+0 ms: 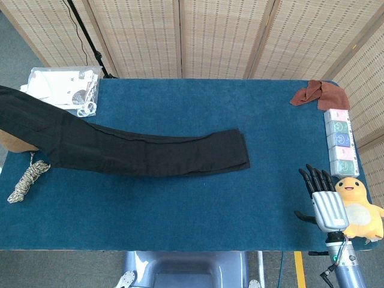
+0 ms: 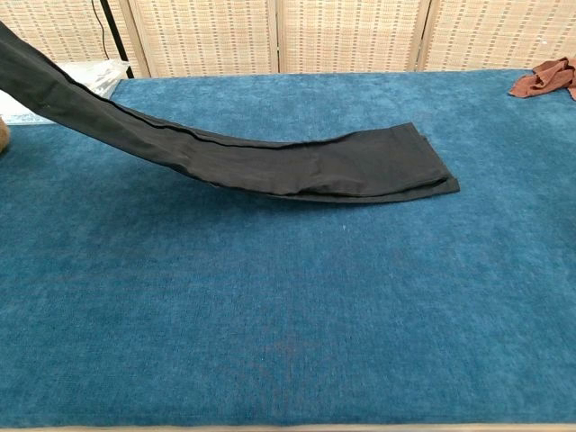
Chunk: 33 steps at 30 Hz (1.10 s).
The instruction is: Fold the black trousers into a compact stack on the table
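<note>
One pair of black trousers (image 1: 144,153), folded lengthwise, lifts off toward 9 o'clock. One hand visible: your right hand (image 1: 327,201), fingers spread, holding nothing.

Lighting: bright, even, diffuse. My cameras are showing both views sharp, without glare; the trousers (image 2: 297,166) are casting only a faint shadow on the table (image 2: 288,306).
</note>
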Each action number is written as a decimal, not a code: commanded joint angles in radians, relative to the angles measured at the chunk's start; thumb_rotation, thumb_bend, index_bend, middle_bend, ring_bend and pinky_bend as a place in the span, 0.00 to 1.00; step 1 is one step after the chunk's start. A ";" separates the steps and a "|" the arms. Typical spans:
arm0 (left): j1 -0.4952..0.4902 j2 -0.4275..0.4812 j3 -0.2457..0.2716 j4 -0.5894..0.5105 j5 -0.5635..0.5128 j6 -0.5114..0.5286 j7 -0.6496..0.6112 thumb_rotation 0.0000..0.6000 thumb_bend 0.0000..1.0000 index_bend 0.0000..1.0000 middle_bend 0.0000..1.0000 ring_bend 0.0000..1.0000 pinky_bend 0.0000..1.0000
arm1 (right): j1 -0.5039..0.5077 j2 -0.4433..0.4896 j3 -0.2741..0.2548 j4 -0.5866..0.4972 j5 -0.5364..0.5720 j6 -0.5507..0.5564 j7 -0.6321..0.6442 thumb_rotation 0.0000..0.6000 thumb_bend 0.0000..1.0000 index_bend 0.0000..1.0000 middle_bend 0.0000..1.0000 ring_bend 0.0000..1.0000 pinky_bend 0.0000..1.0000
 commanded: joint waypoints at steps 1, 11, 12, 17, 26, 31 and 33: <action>-0.011 0.028 0.004 0.011 0.004 -0.035 0.008 1.00 0.64 0.62 0.56 0.56 0.44 | 0.001 -0.003 -0.001 0.002 0.004 -0.005 -0.003 1.00 0.03 0.00 0.00 0.00 0.00; -0.015 0.059 0.007 -0.007 0.014 -0.008 0.036 1.00 0.64 0.62 0.56 0.56 0.44 | 0.005 -0.010 -0.003 0.005 0.004 -0.013 -0.012 1.00 0.03 0.00 0.00 0.00 0.00; -0.016 0.056 0.009 -0.010 0.017 -0.002 0.041 1.00 0.64 0.62 0.56 0.56 0.44 | 0.004 -0.009 -0.003 0.004 0.003 -0.012 -0.011 1.00 0.03 0.00 0.00 0.00 0.00; -0.035 0.030 0.025 -0.034 0.040 0.015 0.063 1.00 0.64 0.62 0.56 0.56 0.44 | 0.002 -0.002 -0.001 -0.002 0.002 -0.006 -0.003 1.00 0.03 0.00 0.00 0.00 0.00; -0.158 -0.026 0.066 -0.119 0.116 0.019 0.198 1.00 0.64 0.62 0.56 0.56 0.44 | 0.004 0.007 0.002 -0.009 0.003 -0.009 0.014 1.00 0.03 0.00 0.00 0.00 0.00; -0.229 -0.040 0.086 -0.195 0.166 0.032 0.306 1.00 0.64 0.62 0.56 0.56 0.44 | 0.003 0.015 0.008 -0.014 0.007 -0.006 0.029 1.00 0.03 0.00 0.00 0.00 0.00; -0.268 -0.048 0.092 -0.246 0.190 0.034 0.377 1.00 0.64 0.62 0.56 0.56 0.44 | 0.003 0.020 0.011 -0.017 0.009 -0.005 0.041 1.00 0.03 0.00 0.00 0.00 0.00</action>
